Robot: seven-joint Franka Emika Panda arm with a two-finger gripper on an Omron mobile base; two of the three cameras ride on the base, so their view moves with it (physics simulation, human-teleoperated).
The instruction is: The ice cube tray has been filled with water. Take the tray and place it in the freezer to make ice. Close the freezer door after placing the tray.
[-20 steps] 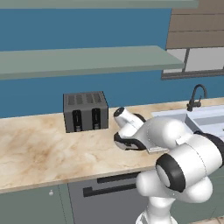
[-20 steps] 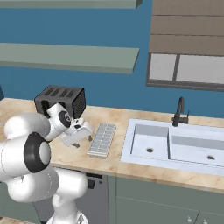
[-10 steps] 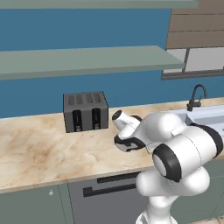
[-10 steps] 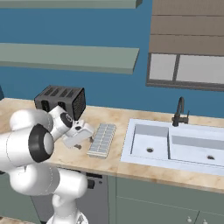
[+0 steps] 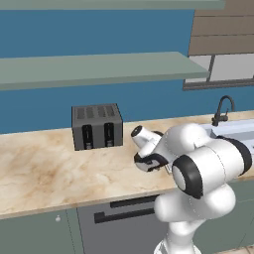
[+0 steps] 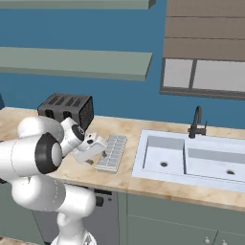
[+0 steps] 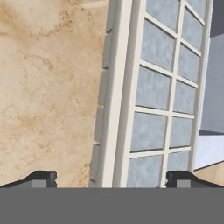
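I have the end effector (image 7: 112,179) hanging low over the ice cube tray (image 6: 111,152), jaws spread wide with nothing in them. In the hand view one fingertip (image 7: 40,178) stands over bare worktop (image 7: 48,87) beside the tray's long rim, the other over its cells. The tray lies flat near the worktop's front edge, just beside the sink (image 6: 191,160), with the toaster (image 6: 66,109) towards the back edge.

Toaster (image 5: 97,126) behind perhaps lowered arm
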